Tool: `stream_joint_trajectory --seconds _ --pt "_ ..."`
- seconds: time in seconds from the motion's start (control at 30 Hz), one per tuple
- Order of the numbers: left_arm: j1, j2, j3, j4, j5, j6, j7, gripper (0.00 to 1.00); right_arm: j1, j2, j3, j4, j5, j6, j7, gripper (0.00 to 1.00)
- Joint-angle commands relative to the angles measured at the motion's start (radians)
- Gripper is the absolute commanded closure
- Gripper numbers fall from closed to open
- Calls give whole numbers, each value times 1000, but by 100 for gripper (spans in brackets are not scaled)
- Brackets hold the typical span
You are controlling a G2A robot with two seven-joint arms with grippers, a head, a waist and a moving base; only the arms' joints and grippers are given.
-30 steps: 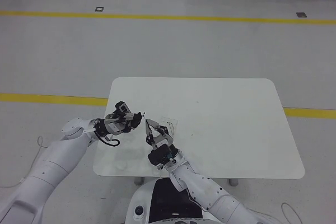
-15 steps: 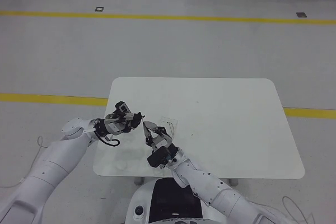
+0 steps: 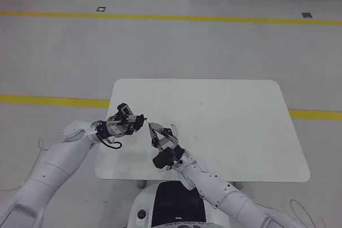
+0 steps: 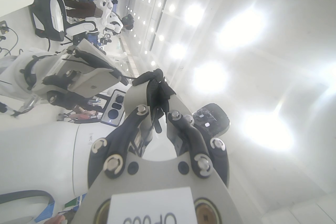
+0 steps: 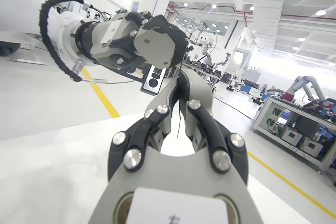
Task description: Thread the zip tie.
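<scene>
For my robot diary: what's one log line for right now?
left gripper: shut on zip tie | right gripper: shut on zip tie | grippers: close together above table | threading: cannot tell

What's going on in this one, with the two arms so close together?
Both arms hold one black zip tie above the near-left part of the table. The left gripper is shut on one part of it, the right gripper on its thin length, and the two sit tip to tip. Whether it is threaded yet cannot be seen.
</scene>
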State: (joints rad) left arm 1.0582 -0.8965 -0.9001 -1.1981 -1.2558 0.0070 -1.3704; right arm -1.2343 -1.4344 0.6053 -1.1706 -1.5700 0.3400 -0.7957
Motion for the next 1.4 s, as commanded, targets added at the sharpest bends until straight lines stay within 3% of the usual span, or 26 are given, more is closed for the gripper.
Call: stream_joint_trajectory --seconds 0.0,0.3,0.5,0.53,0.63,0.67,1.0,1.07,1.17,1.37 --pt "0 0 0 0 0 0 0 100 -12 2 19 -5 0 0 -2 100" --pt "0 0 0 0 0 0 0 100 -102 24 136 -61 0 0 -10 100" --pt "0 0 0 0 0 0 0 100 -194 39 248 -166 0 0 54 100" --pt "0 0 0 0 0 0 0 100 -212 39 262 -189 0 0 67 93" --pt "0 0 0 0 0 0 0 100 -232 41 275 -217 2 0 84 36" --pt "0 0 0 0 0 0 0 100 -232 41 275 -217 2 0 84 0" --pt "0 0 0 0 0 0 0 100 -232 41 275 -217 2 0 84 0" --pt "6 -1 -1 -12 -3 6 15 100 -236 41 279 -228 31 -30 103 0" --pt "18 4 -17 -25 -11 37 -20 100 -252 51 328 -247 58 -68 107 0" --pt "47 21 -54 -65 0 64 -20 100 -306 71 430 -307 123 -146 100 0"
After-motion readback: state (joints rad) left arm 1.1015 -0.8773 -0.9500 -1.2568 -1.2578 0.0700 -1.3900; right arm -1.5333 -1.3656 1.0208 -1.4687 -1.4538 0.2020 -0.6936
